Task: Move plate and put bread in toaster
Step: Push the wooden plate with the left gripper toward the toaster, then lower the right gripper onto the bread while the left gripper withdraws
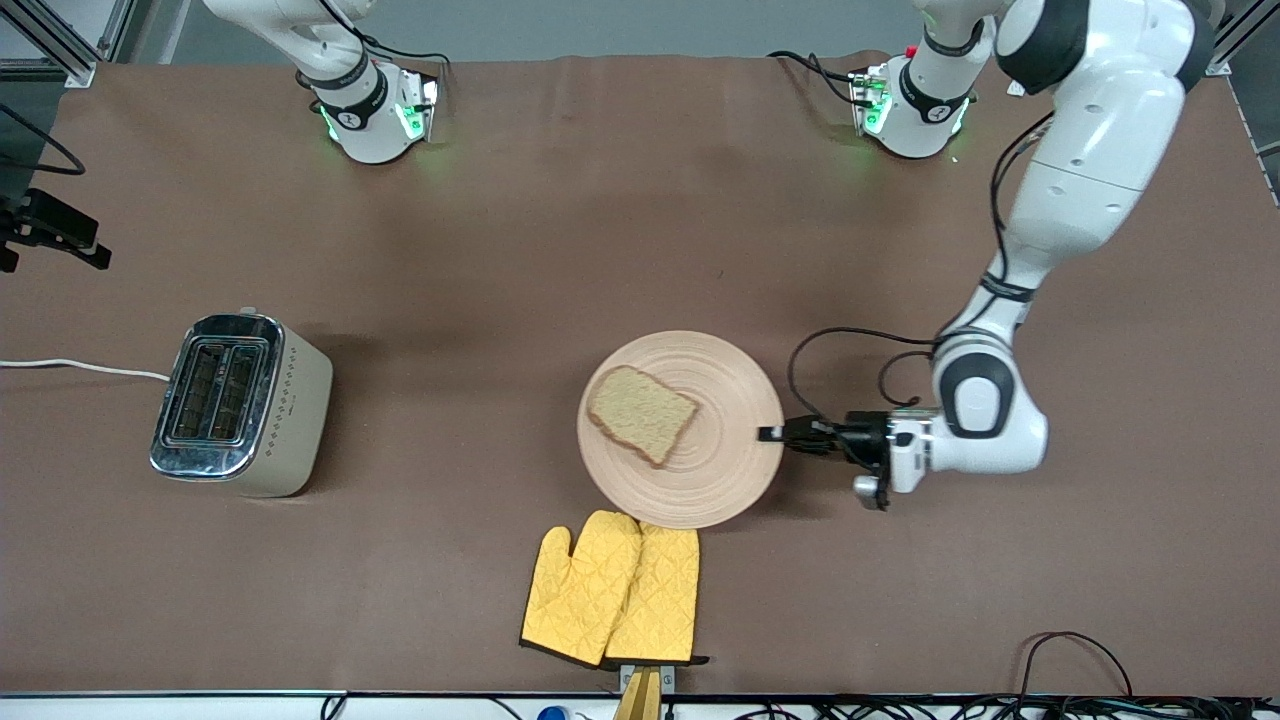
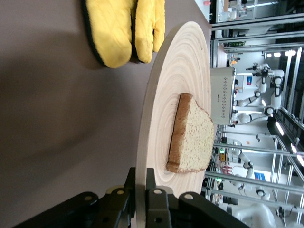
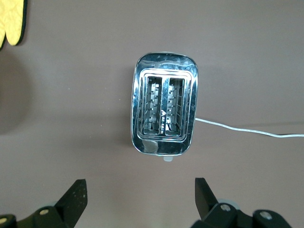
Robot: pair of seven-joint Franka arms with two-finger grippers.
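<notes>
The bread (image 1: 641, 414) lies flat on the plate (image 1: 700, 470), toward the toaster's side of centre, and the plate is held up over mid-counter with its near edge clear of a pair of yellow mitts (image 1: 612, 590). The toaster (image 1: 240, 404) stands well apart, toward the right arm's end of the counter (image 1: 500, 250), its two slots empty and its white cord (image 1: 80, 367) trailing off the edge.

As far as the task goes, little looks finished — the bread is not in the toaster, and the plate appears to be only at the start of its move. What is in hand is the grip on the plate; carrying it toward the toaster and then lifting the slice into a slot are both left to do.

The left claw (image 1: 772, 434) is at the plate's rim on the side toward the left arm's end of the counter. The left wrist view shows its fingers (image 2: 154, 190) pressed together on the rim, one above and one below the wood, so it pinches the plate edge-on. The plate is lifted off the counter.

The right claw (image 3: 137, 197) hangs high over the toaster, seen in its own wrist view and at the left edge of the front view, fingers spread wide and holding nothing — it waits.
</notes>
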